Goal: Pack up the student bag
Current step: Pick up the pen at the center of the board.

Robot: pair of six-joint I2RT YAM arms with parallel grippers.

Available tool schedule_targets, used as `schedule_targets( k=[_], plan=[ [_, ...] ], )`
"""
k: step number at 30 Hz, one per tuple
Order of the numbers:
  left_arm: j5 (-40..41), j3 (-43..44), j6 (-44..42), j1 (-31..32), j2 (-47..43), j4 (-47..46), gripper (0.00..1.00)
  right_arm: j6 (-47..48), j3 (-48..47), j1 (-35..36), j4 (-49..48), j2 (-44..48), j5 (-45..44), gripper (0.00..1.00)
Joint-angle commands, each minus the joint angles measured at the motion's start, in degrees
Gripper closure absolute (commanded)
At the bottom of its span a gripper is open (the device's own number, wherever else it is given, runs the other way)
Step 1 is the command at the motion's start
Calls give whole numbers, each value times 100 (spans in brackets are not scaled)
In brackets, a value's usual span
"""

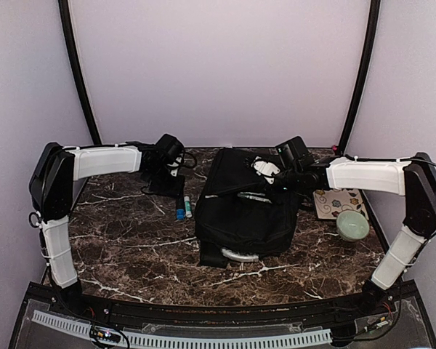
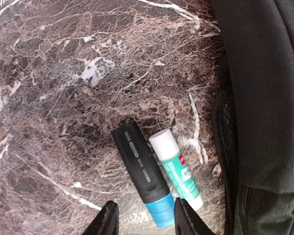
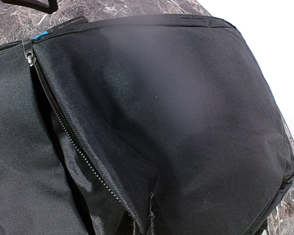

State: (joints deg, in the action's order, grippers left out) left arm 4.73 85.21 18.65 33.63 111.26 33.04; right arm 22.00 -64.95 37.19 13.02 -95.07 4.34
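Marble table (image 1: 131,247) bears the student bag (image 1: 240,218); left wrist view alone shows left jaws wide; right jaws unclear.

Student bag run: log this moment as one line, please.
left fingers: open, straddling highlighter | glue stick: beside highlighter, on table | student bag: zipper open | right fingers: over bag, state unclear

- Top external: high behind the arm bases (image 1: 71,289), facing forward and down over the whole worktop (image 1: 131,247).
- Left wrist: close above the worktop, looking almost straight down past its fingers (image 2: 105,223); its blue-capped marker (image 2: 139,171) and glue stick (image 2: 176,169) also show from the top.
- Right wrist: pressed near the student bag (image 3: 186,122), which both other views catch.
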Motion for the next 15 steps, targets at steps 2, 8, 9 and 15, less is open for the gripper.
schedule_targets(
  k=[2,8,9,15],
  plan=[
    [-56,299,448,12,202,26,59,-13,48,97,-191,130,365,100],
    [627,517,563,1,401,377,58,-4,79,87,-219,150,354,100],
    [671,565,542,-5,443,462,58,-4,80,87,-220,152,356,100],
    [493,622,499,-40,729,626,61,-8,64,88,-186,121,388,100]
  ],
)
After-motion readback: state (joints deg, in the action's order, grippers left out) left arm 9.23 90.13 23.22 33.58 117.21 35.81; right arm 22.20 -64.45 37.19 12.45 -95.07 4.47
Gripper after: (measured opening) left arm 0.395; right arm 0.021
